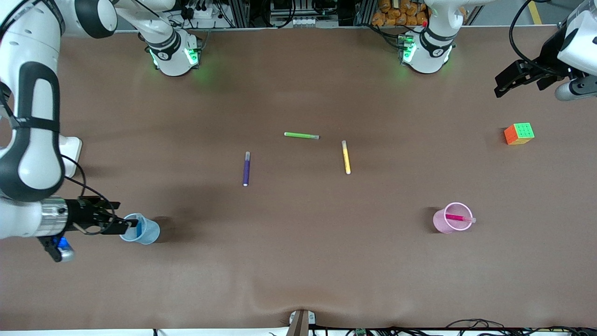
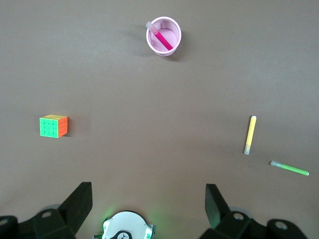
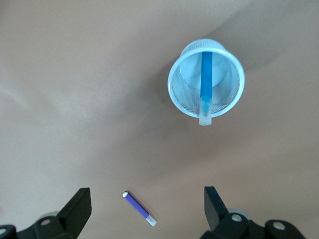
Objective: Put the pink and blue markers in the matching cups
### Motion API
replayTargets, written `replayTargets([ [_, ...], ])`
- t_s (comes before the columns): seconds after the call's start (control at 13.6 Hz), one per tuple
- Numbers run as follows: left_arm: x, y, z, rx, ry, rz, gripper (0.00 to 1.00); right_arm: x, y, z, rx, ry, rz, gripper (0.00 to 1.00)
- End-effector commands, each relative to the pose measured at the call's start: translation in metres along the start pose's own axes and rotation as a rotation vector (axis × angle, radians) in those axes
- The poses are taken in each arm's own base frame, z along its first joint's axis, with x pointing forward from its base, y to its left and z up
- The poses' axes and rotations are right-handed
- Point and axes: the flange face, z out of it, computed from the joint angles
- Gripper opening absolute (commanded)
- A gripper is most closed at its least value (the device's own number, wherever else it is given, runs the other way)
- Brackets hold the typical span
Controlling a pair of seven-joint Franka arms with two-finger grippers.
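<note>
Blue marker [image 3: 206,84] leaning inside the blue cup [image 3: 174,94], clear cap up over the rim, under the right gripper [image 3: 144,209], jaws open. Pink marker [image 1: 459,218] slanted in the pink cup [image 1: 440,223], cap toward the left arm's end. Left gripper [image 2: 148,206] waiting above the worktop [image 1: 298,261], jaws open.

We see two arms [image 1: 28,140] built of glossy white shells with black bands at the joints. Each round white base [image 1: 175,56] carries a dark ring marked with a small symbol and glows green at its sides. Black cables loop along the right arm's wrist, by a silver cuff with a blue-lit button. The right end effector [image 1: 123,224] is black, as is the left end effector [image 1: 508,86]; both have blunt, wedge-shaped fingers [image 3: 79,206].
</note>
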Motion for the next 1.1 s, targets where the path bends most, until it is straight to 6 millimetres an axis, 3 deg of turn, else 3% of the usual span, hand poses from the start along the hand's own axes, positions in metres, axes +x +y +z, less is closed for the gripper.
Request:
replayTargets([
  [0.0, -0.011, -0.004, -0.010, 0.005, 0.012, -0.002, 1.00, -0.019, -0.002, -0.034, -0.068, 0.067, -0.069, 1.00],
  [0.44, -0.010, -0.004, -0.009, 0.004, 0.011, -0.002, 1.00, -0.086, -0.012, -0.112, -0.296, 0.191, -0.306, 1.00],
  [0.81, -0.009, -0.003, -0.007, 0.003, 0.014, -0.002, 1.00, -0.142, -0.009, -0.182, -0.278, 0.269, -0.405, 1.00],
  [1.03, -0.009, -0.003, -0.007, 0.004, 0.016, -0.002, 1.00, -0.166, 0.001, -0.208, -0.280, 0.275, -0.440, 1.00],
])
